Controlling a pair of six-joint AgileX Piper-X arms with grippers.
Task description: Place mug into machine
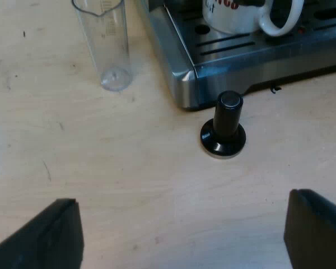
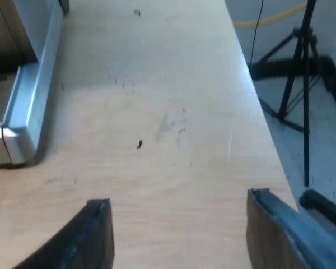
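The mug (image 1: 235,15), white with red lettering, stands on the slotted drip tray (image 1: 252,53) of the machine (image 1: 182,78), its handle turned to the right, along the tray. No gripper touches it.

The left gripper (image 1: 182,224) hangs over the bare wooden table (image 1: 101,168), its two black fingers (image 1: 45,235) spread wide with nothing between them. Beyond it a tamper (image 1: 224,126) with a black knob stands upright on the table, just beside the machine's front corner and not quite touching it. A clear measuring glass (image 1: 103,39) stands upright near the machine's side, apart from the tamper.

The right gripper (image 2: 179,224) is also released: its fingers (image 2: 92,238) are far apart over the table (image 2: 157,84), holding nothing. A metal corner of the machine (image 2: 28,112) lies near one finger. Past the table's edge, on the floor, stands a black tripod (image 2: 302,84), with a yellow cable (image 2: 274,15) behind it.
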